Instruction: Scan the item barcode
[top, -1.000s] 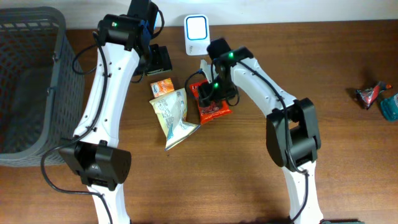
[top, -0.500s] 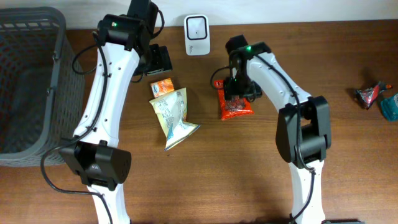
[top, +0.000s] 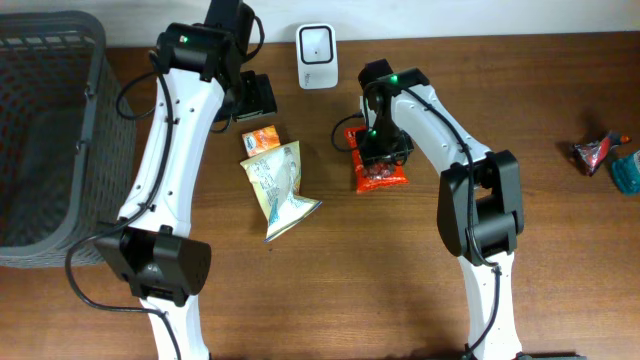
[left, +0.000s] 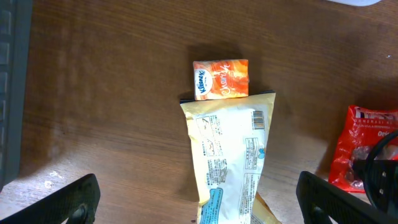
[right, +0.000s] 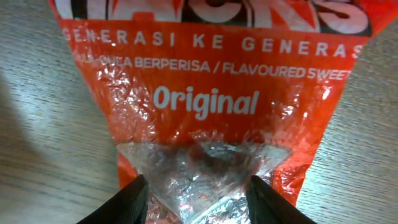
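Red film with white lettering marks the snack packet (top: 378, 170), which lies flat on the brown wooden tabletop (top: 400, 290), a little nearer the robot than the white scanner (top: 316, 43) and off to its right in the overhead view. The right hand (top: 385, 150) is down on the packet's middle. In the right wrist view that hand (right: 198, 193) has a finger on each side of the clear, crinkled part of the packet (right: 205, 93) and is closing on the bunched film between them. The left hand (top: 258, 95) hangs just left of the scanner with its fingers spread wide and nothing between them. Below it, nearer the robot than the scanner, a small orange pack (top: 259, 139) touches the top edge of a cream pouch (top: 280, 185). A grey basket (top: 50, 130) stands far to the scanner's left, and two small things (top: 605, 158) lie far to its right.
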